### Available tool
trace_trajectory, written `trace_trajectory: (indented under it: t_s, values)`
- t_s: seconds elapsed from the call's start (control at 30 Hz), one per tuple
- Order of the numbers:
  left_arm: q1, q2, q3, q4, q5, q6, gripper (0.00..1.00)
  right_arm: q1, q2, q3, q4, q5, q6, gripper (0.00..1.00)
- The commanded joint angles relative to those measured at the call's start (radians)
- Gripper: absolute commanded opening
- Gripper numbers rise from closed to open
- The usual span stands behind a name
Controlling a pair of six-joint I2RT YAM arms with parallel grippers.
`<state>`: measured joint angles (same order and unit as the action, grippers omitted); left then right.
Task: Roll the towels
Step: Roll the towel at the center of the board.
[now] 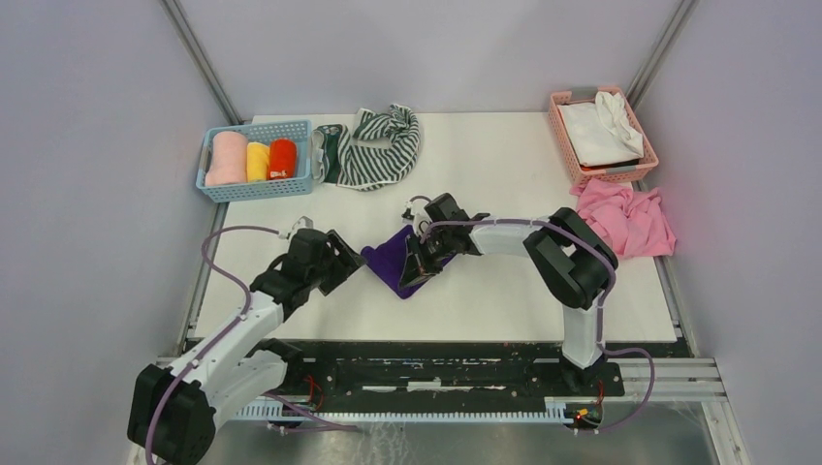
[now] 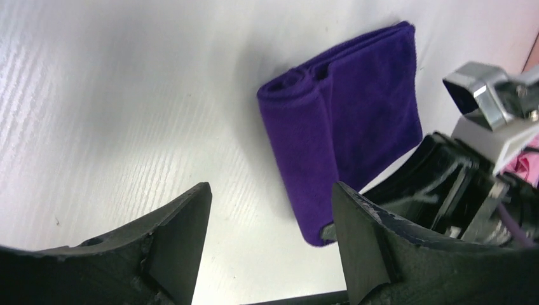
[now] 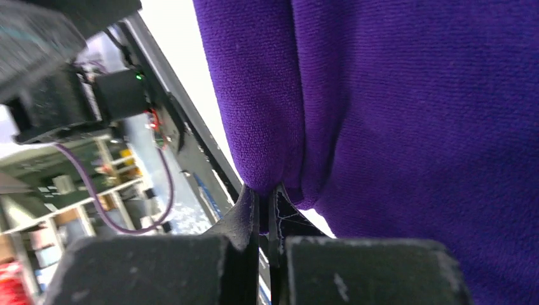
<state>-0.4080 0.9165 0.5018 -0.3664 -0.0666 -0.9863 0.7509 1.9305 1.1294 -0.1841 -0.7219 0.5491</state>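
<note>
Plainly right end effector [image 3: 264, 192] clamped on purple cloth [image 2: 368, 108], left end effector [image 2: 270, 190] apart

In the top view the right gripper [image 1: 412, 279] covers the middle and right part of the purple cloth [image 1: 383, 257], and its fingertips are lost against the dark fabric. The lettering on the striped towel [image 1: 378, 145] is too small to read. In the left wrist view the left gripper [image 2: 270, 190] is cut off by the bottom edge, one finger hides the cloth's near end, and only a sliver of pink cloth [image 2: 516, 166] shows. In the right wrist view the purple cloth runs past the top and right edges, and the background is blurred.
</note>
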Motion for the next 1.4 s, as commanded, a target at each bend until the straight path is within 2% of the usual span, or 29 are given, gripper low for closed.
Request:
trace_trajectory:
  t_s: [0.0,0.23,0.47,0.67,0.83,1.03,1.23,1.37]
  values:
    - [0.000,-0.012,-0.044,0.041,0.064,-0.027,0.77,-0.035,0.050,-0.043,0.237,-0.199,0.218,0.01]
    - [0.000,0.146,-0.017,0.195,0.081,-0.006,0.76,-0.083,0.109,-0.090,0.359,-0.241,0.328,0.01]
    - [0.000,0.301,0.046,0.284,0.069,0.016,0.71,-0.104,0.138,-0.091,0.366,-0.250,0.332,0.02]
    - [0.000,0.397,0.076,0.315,0.064,0.033,0.70,-0.107,0.124,-0.069,0.270,-0.215,0.255,0.06]
    - [-0.022,0.479,0.086,0.322,0.061,0.037,0.69,-0.106,0.048,-0.044,0.112,-0.132,0.136,0.18]
    - [-0.046,0.553,0.093,0.323,0.030,0.038,0.67,-0.098,-0.098,-0.024,-0.070,0.052,-0.007,0.31]
    - [-0.068,0.624,0.126,0.301,-0.003,0.040,0.67,-0.015,-0.273,0.021,-0.254,0.465,-0.179,0.44]
    - [-0.101,0.665,0.160,0.280,-0.027,0.042,0.67,0.093,-0.312,0.060,-0.289,0.661,-0.256,0.47]
